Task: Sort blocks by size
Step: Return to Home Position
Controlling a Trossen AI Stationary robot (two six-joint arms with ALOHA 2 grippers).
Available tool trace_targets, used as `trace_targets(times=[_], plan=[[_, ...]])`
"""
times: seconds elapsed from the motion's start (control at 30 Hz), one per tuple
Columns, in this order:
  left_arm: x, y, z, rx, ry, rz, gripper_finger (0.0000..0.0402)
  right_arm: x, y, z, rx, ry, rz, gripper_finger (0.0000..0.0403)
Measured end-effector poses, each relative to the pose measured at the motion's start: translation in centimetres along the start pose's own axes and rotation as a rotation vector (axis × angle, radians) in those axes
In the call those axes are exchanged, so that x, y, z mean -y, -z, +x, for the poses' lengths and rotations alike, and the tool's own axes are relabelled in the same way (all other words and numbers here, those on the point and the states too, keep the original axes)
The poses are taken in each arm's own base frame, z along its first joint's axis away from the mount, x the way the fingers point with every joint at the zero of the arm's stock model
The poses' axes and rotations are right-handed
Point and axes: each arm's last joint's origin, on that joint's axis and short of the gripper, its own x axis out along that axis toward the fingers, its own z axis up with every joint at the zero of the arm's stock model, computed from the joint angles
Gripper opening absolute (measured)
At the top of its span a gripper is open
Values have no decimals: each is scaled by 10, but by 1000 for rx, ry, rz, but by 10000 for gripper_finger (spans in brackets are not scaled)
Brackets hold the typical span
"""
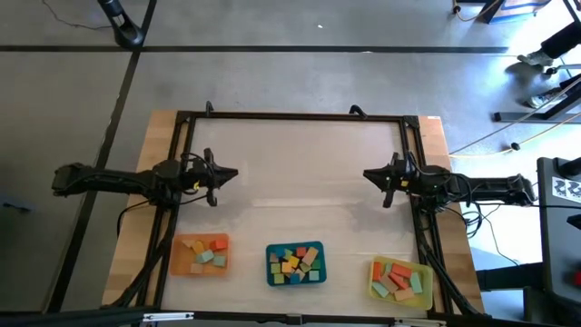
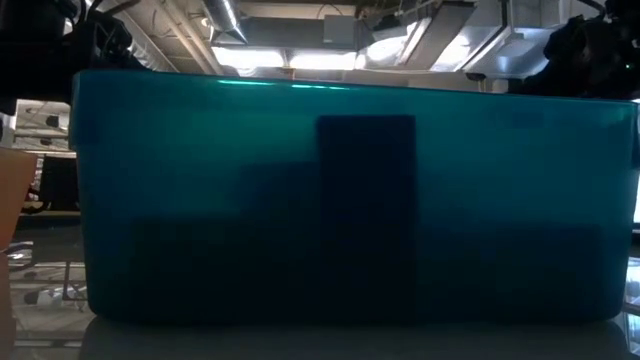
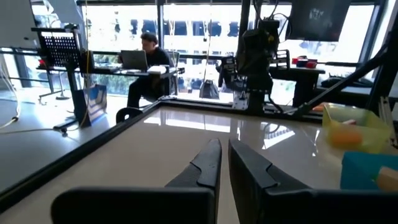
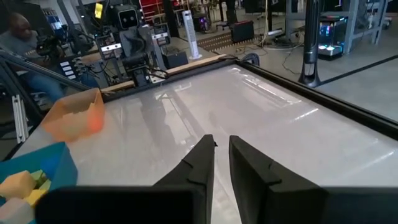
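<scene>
- The blocks [image 1: 296, 263] were orange, red, green, yellow and mint (mixed in every tray).
- The orange tray [image 1: 176, 258], teal tray [image 1: 269, 266] and yellow tray [image 1: 373, 278] were plain.
- The table [image 1: 300, 173] was white, edged in pale wood.

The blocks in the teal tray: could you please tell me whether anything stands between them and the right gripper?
Nothing visible does. The table between the right gripper and the blocks in the teal tray is bare; only the tray's own wall rings them.

Daylight pours through the windows [image 3: 186, 28], so my left gripper [image 3: 223, 146] is just a silhouette and the tabletop [image 3: 186, 134] gets streaky glare. Low down, the teal bin [image 2: 200, 180] sits backlit, mostly dark.
</scene>
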Motion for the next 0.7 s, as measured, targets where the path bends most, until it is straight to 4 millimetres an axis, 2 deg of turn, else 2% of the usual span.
trace_targets(times=[0.23, 0.4, 0.7], plan=[[-1, -1, -4, 4, 0, -19, 20, 4, 2, -7, 39, 17, 9, 49], [-1, -2, -6, 17, 0, -22, 20, 8, 20, -8, 59, 12, 36, 49], [-2, -3, -10, 22, 1, -28, 20, 7, 19, -8, 131, -14, 4, 49]])
